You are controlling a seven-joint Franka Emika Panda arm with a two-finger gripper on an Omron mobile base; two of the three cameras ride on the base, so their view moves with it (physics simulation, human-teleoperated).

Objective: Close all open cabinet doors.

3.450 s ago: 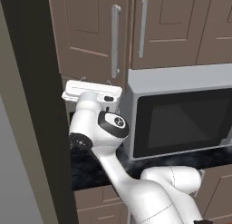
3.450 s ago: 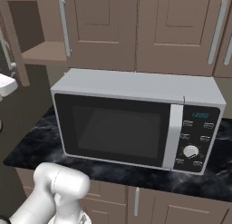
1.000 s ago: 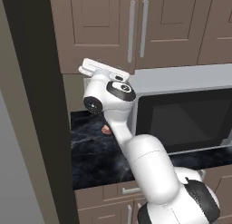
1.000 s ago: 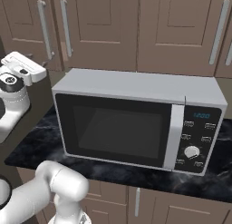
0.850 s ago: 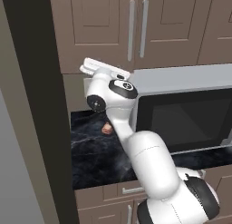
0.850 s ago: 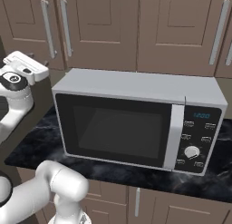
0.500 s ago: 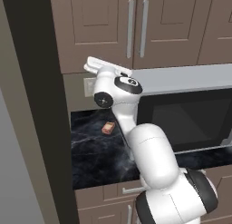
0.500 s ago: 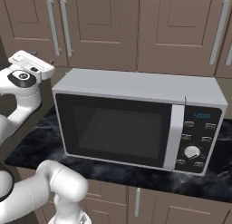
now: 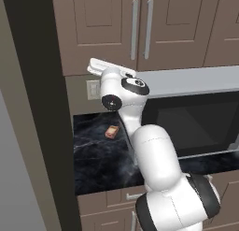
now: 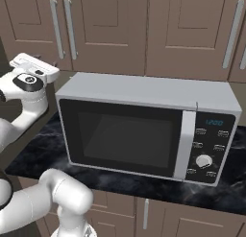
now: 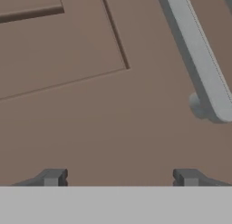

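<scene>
A simulated kitchen corner: a black marble-patterned counter [image 9: 100, 162] runs beneath a row of taupe-brown wall cabinets, with a silver microwave [image 10: 144, 125] standing on it, its dark glass door facing the room. The cabinet doors [image 10: 101, 27] above all lie flush in one plane, each with a recessed panel and a long upright brushed-silver bar handle [image 9: 134, 29]; two such handles stand side by side just above the microwave's left end. The white arm rises from the foreground and bends up to the left of the microwave, its hand lifted to the lower edge of the left-hand cabinet door [image 9: 95, 26], below and to the left of that handle. Seen from the hand, the gripper [image 11: 120, 177] has its two dark fingertips [image 11: 53, 177] spread wide apart with nothing between them, close against the brown face of the door, where the corner of the recessed panel and the foot of the bar handle fill the upper part of the view. A small orange-brown object [image 9: 111, 131] lies on the counter behind the arm, and a pale wall outlet [image 9: 94, 89] sits on the backsplash. Short drawer fronts [image 10: 158, 214] run below the counter edge.
</scene>
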